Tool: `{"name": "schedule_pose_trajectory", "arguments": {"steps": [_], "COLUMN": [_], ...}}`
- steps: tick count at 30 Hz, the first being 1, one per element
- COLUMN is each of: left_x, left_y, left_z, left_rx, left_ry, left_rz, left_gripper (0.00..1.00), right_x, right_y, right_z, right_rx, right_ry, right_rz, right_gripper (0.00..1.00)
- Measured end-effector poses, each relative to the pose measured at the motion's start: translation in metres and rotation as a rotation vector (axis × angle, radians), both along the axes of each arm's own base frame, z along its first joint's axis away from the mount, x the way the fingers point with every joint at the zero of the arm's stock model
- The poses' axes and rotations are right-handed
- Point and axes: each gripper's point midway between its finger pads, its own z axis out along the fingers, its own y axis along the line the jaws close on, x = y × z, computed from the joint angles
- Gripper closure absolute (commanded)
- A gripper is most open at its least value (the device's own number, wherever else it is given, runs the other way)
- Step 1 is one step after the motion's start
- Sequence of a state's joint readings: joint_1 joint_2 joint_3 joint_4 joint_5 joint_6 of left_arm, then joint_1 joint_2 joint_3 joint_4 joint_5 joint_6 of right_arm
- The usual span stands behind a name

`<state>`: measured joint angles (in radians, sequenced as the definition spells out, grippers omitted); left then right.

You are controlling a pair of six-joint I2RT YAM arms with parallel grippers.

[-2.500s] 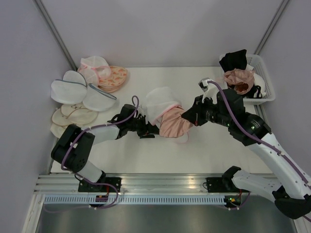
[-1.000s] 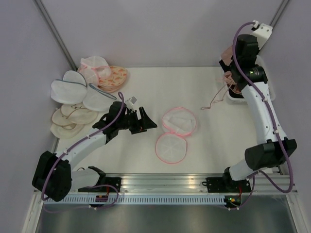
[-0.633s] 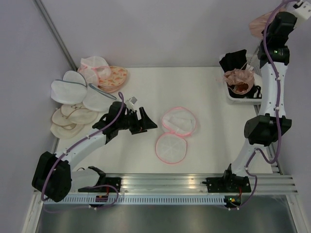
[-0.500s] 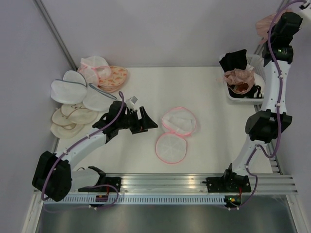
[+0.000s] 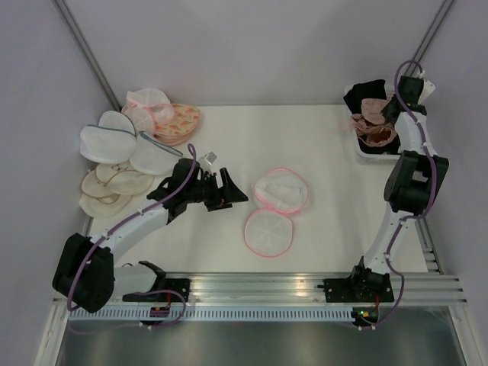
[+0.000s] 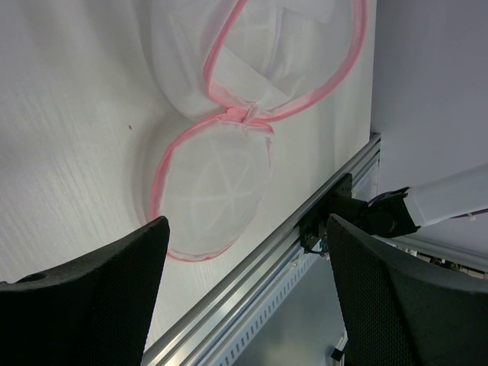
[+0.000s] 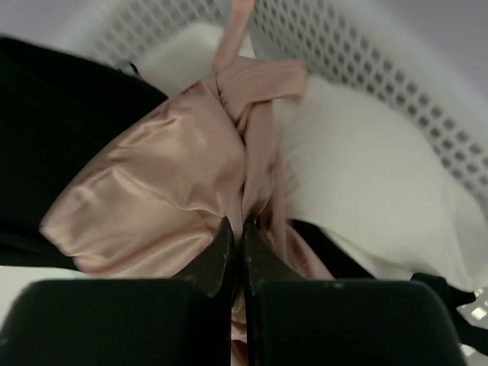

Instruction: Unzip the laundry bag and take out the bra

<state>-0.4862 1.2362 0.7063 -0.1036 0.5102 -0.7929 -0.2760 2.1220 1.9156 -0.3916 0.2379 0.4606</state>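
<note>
The laundry bag lies unzipped in the middle of the table, its two white mesh halves with pink rims spread flat; the left wrist view shows the laundry bag empty. My left gripper hovers just left of it, open, with nothing between its fingers. The pale peach bra hangs over the white basket at the back right. My right gripper is shut on it. Up close, the jaws of my right gripper pinch a fold of the bra.
The basket also holds a black garment, a darker pink bra and a white item. Several other mesh bags and an orange-patterned pouch are piled at the back left.
The right arm swung down from high above the basket and now holds the bra low over it. The left arm rose a little, and the laundry bag now lies flat.
</note>
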Motion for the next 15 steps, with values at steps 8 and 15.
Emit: {"name": "schedule_pose_trajectory", "arguments": {"steps": [8, 15], "left_x": [-0.004, -0.012], "left_y": [0.0, 0.003], "left_z": [0.017, 0.05], "left_rx": [-0.034, -0.088], "left_ry": [-0.039, -0.139], "left_rz": [-0.012, -0.015], "left_gripper": [0.0, 0.0], "right_x": [-0.028, -0.062], "right_y": [0.035, 0.113], "right_z": [-0.004, 0.151], "right_rx": [0.058, 0.014], "right_ry": [0.033, -0.267], "right_rz": [0.066, 0.324], "right_gripper": [0.02, 0.02]}}
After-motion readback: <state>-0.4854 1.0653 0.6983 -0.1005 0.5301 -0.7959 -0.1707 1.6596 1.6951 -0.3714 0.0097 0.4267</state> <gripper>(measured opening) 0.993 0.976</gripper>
